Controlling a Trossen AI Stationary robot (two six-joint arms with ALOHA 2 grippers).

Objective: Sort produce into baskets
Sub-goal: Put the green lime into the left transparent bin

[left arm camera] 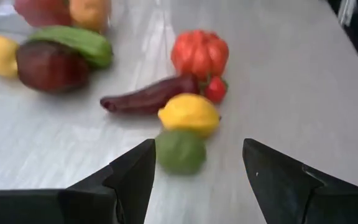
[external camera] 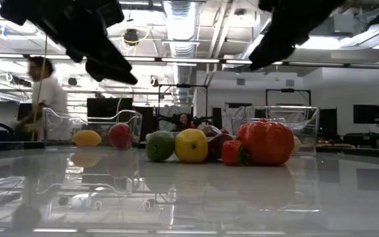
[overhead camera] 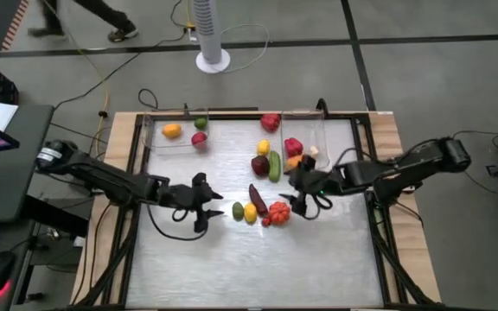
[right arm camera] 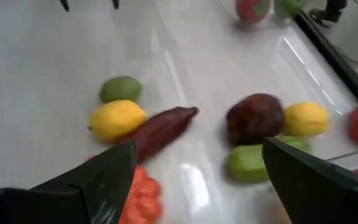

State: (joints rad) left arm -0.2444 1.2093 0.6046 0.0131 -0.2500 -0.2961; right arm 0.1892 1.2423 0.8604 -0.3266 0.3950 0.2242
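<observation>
The tabletop (overhead camera: pixel 232 259) carries two clear baskets at its far edge: the left basket (overhead camera: pixel 158 142) holds an orange, a lime and a red fruit, the right basket (overhead camera: pixel 318 130) a red pepper. The left end effector (overhead camera: pixel 210 205) hovers released, just beside the loose lime (overhead camera: pixel 238 210). The right end effector (overhead camera: pixel 301 192), also released, hangs above the tomato (overhead camera: pixel 276 213). Lemon (overhead camera: pixel 251 212) and eggplant (overhead camera: pixel 258 199) lie between lime and tomato.
</observation>
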